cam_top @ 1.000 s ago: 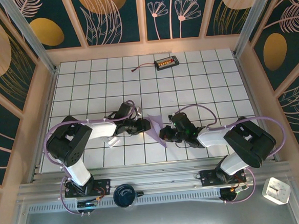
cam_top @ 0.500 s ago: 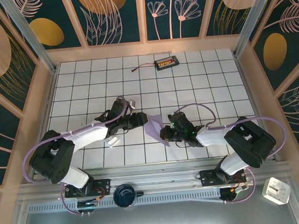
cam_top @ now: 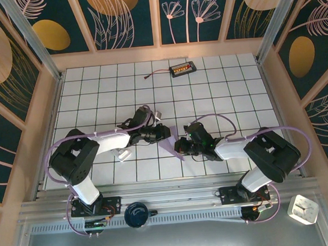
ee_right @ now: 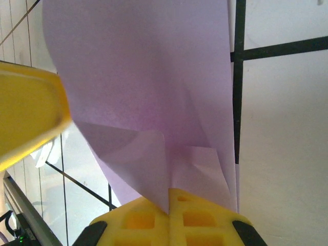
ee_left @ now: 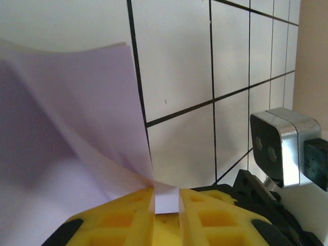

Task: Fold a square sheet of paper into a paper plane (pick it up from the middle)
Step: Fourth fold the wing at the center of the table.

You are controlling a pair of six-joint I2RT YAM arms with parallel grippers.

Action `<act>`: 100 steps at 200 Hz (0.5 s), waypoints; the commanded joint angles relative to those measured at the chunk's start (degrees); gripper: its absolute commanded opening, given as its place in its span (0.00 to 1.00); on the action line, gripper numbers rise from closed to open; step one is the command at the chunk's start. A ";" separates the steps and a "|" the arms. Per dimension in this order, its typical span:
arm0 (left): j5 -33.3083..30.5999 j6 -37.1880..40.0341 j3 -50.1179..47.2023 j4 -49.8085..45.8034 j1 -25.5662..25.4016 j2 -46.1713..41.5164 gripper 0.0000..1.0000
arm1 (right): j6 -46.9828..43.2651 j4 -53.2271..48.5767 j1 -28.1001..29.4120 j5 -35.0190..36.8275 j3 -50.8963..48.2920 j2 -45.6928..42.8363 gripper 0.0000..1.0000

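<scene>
Square sheet of paper (ee_right: 154, 77) hung between both arms over the tabletop (cam_top: 207, 92). Right gripper (ee_right: 169, 200) jaws clamped it; left gripper (ee_left: 166, 202) jaws sat slightly apart around its edge, so a tug could've slipped or torn it.

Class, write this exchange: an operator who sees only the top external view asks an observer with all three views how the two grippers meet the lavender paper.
Operator: Is the right one clamped?
Observer: Yes. The right gripper is shut on the square sheet of paper, fingers meeting on it.
Operator: And the left?
Observer: The left gripper shows a narrow gap between its fingers, paper edge inside; pinched or not, I cannot tell.
</scene>
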 commanded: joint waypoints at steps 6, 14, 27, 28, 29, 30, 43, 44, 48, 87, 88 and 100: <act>2.75 -1.37 1.79 3.44 0.05 2.14 0.18 | 1.06 2.20 -0.66 -1.33 -0.95 1.12 0.05; 2.68 -1.39 1.99 3.43 0.01 2.77 0.17 | 1.10 2.24 -0.69 -1.33 -0.95 1.34 0.05; 2.89 -1.62 2.26 3.83 0.03 3.78 0.16 | 1.05 2.33 -0.71 -1.41 -0.84 1.69 0.05; 2.91 -1.62 2.31 3.86 0.01 3.86 0.16 | 1.08 2.30 -0.71 -1.41 -0.84 1.74 0.05; 2.88 -1.62 2.33 3.83 0.01 3.90 0.16 | 1.05 2.32 -0.75 -1.41 -0.84 1.76 0.05; 2.91 -1.62 2.34 3.86 0.05 3.97 0.16 | 1.03 2.33 -0.68 -1.41 -0.84 1.78 0.05; 2.48 -1.68 2.61 3.95 0.01 4.64 0.16 | 1.00 2.41 -0.77 -1.33 -1.01 1.98 0.05; 2.44 -1.65 2.62 3.96 0.01 4.64 0.16 | 0.96 2.42 -0.74 -1.33 -1.06 2.02 0.05; 2.31 -1.58 2.66 3.93 0.05 4.83 0.16 | 0.94 2.41 -0.73 -1.24 -1.10 2.04 0.06; 1.54 -0.95 2.98 3.73 0.16 6.63 0.15 | 0.80 2.34 -0.71 -0.83 -1.54 1.81 0.08; 1.53 -0.93 2.97 3.72 0.13 6.69 0.15 | 0.82 2.30 -0.75 -0.81 -1.54 1.80 0.08; 1.35 -0.64 3.08 3.56 0.15 7.06 0.15 | 0.66 2.31 -0.72 -0.80 -1.54 1.79 0.09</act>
